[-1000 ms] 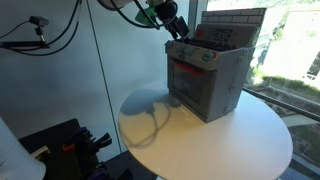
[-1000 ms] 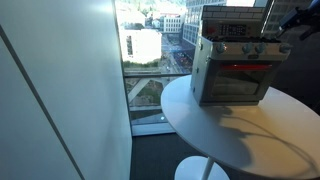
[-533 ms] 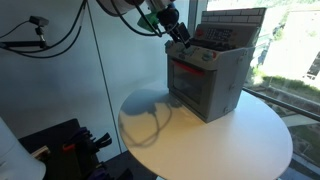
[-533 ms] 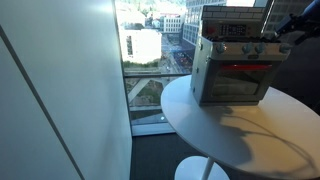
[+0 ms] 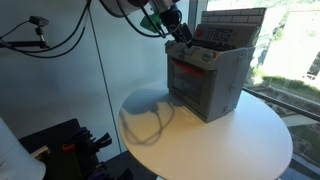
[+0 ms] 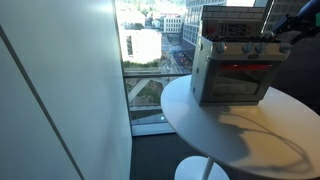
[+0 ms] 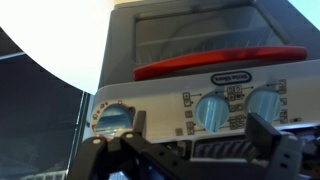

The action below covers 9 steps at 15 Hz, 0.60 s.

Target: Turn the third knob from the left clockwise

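A grey toy oven [image 5: 207, 82] with a red door handle stands on a round white table [image 5: 250, 142]; it shows in both exterior views [image 6: 236, 78]. Its control panel runs along the top front. In the wrist view, which looks upside down, I see a clock-like dial [image 7: 113, 120] and two pale blue knobs [image 7: 212, 112] [image 7: 266, 105] below the red handle [image 7: 220, 61]. My gripper [image 7: 188, 150] is open and empty, its black fingers close in front of the panel, straddling the nearer blue knob without touching it. It hovers at the oven's top front [image 5: 181, 32] [image 6: 284, 40].
A patterned back panel stands upright on the oven. A glass window wall is on one side of the table [image 6: 150, 60]. Black equipment [image 5: 68, 146] sits on a black stand beside the table. The table surface [image 6: 250, 140] in front of the oven is bare.
My gripper has edged slightly closer to the oven's control panel. The oven has not moved.
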Tool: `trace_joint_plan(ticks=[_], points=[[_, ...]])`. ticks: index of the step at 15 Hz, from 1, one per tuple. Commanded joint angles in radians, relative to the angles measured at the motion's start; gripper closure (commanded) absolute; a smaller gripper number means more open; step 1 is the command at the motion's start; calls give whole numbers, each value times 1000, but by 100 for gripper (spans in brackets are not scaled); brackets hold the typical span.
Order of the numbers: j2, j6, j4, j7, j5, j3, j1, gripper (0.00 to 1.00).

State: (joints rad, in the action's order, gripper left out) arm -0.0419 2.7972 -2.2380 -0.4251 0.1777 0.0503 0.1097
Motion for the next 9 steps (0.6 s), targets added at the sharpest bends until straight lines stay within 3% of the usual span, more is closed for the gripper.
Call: trace_joint_plan(ticks=[1, 8, 9], points=[[34, 0, 44, -34, 36, 4, 1, 0], [77, -4, 82, -46, 55, 6, -8, 0], [82, -4, 87, -45, 54, 7, -9, 7]])
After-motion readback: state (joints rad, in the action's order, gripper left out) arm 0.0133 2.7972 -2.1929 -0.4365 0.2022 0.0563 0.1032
